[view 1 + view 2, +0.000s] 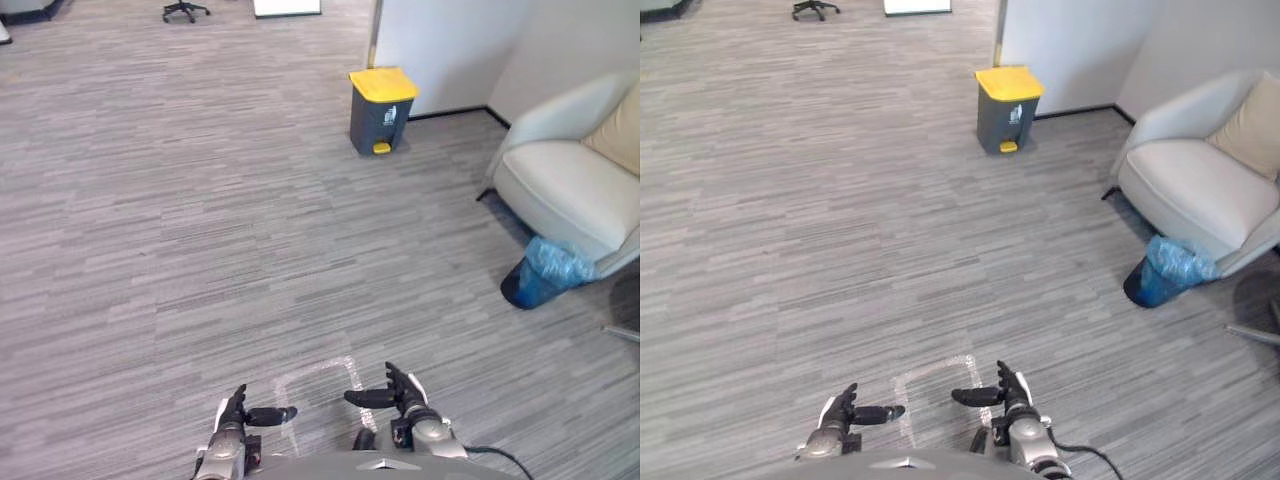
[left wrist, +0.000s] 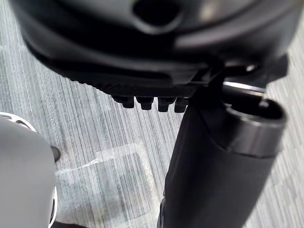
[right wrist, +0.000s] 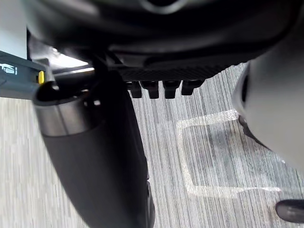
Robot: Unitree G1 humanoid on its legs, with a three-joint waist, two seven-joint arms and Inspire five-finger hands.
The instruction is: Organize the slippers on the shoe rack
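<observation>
Somewhere beyond these views, by my judgement, are the slippers and the shoe rack; where exactly cannot be told. Low before the robot, the left hand (image 1: 238, 412) and the right hand (image 1: 400, 395) hang over the grey carpet (image 1: 200, 220); the 2 are empty, fingers relaxed, thumbs pointing toward each other; between them lies a taped square outline (image 1: 314, 371). Farther off stand a yellow-lidded bin (image 1: 381, 110), a pale armchair (image 1: 570, 175) and, just beside it, a blue-bagged bin (image 1: 540, 272). The step in hand looks like searching; the next move calls for turning or walking until rack and slippers come into sight.
</observation>
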